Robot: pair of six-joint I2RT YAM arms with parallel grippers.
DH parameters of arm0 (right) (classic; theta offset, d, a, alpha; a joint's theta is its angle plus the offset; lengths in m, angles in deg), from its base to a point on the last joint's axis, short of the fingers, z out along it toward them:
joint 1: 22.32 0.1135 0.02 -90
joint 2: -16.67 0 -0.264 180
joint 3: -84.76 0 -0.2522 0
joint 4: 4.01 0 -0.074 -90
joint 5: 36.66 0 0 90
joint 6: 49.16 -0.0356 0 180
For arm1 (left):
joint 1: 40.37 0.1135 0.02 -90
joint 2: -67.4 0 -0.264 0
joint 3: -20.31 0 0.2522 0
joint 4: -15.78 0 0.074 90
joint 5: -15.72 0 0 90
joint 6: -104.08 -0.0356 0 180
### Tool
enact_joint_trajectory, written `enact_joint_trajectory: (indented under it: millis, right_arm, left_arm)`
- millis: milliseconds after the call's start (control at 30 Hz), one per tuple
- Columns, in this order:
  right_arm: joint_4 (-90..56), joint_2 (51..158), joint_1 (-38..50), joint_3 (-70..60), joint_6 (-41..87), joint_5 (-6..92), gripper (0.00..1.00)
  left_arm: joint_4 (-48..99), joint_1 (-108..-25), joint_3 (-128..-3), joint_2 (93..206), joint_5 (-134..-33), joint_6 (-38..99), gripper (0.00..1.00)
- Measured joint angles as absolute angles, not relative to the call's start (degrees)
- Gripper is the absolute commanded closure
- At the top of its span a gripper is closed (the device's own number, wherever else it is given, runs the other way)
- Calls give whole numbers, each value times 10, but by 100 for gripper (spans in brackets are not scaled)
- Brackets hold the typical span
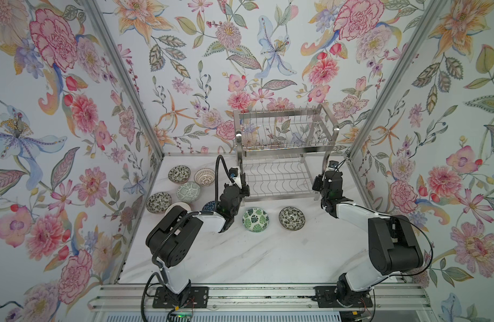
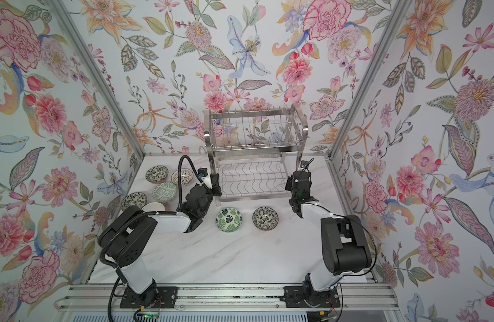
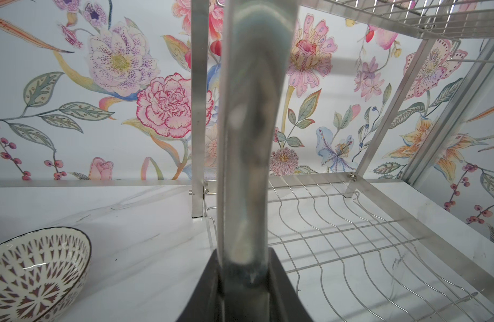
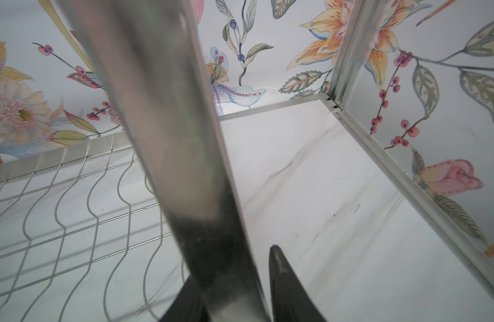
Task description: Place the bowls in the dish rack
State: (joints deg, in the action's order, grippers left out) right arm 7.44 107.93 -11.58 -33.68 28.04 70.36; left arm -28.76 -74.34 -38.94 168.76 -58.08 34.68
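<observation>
Dish rack [image 1: 287, 152] [image 2: 254, 150] sits upper centre in both top views, backed against the floral wall [image 1: 184, 69] on the white marbled table [image 1: 268, 256]. We see the left gripper [image 1: 244, 190] [image 2: 216, 189] low at the rack's front corner on the frame-left side. In the left wrist view its fingers [image 3: 209, 281] lie flush against both sides of the left front post [image 3: 248, 111], so we read it as clenched on the rack. The right gripper [image 1: 318, 185] [image 2: 289, 184] is at the opposite front corner. In the right wrist view it [image 4: 231, 273] straddles the right front post [image 4: 162, 111]. One finger [image 4: 282, 278] shows a sliver of table between its tip and the steel, so we can't tell whether that grip has actually bitten. All eight bowls are on the table. The green-leaf bowl [image 1: 255, 219] [image 2: 228, 219] and dark floral bowl [image 1: 291, 218] [image 2: 265, 218] sit side by side, apart, just below the rack in frame, between the two arms. The other six are clustered left of the rack. The far floral bowl [image 1: 179, 174] and brown-lattice bowl [image 1: 204, 177] [image 3: 36, 276] are uppermost, with the pale green bowl [image 1: 188, 191] under them. The left floral bowl [image 1: 158, 202] is lower left. The cream bowl [image 1: 178, 207] and blue bowl [image 1: 209, 206] are mostly hidden by the left arm. The wavy lower-tier wires [image 3: 351, 237] show in both wrist views.
</observation>
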Motion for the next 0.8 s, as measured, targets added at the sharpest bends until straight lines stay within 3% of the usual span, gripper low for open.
enact_joint_trajectory:
  millis: [600,800]
  right_arm:
    - [44,1052,-42,-355,256,745,71]
    - [43,1052,-40,-355,256,748,71]
  left_arm:
    - [-240,-699,-377,1658,-589,307,70]
    - [-223,-699,-377,1658,-596,298,62]
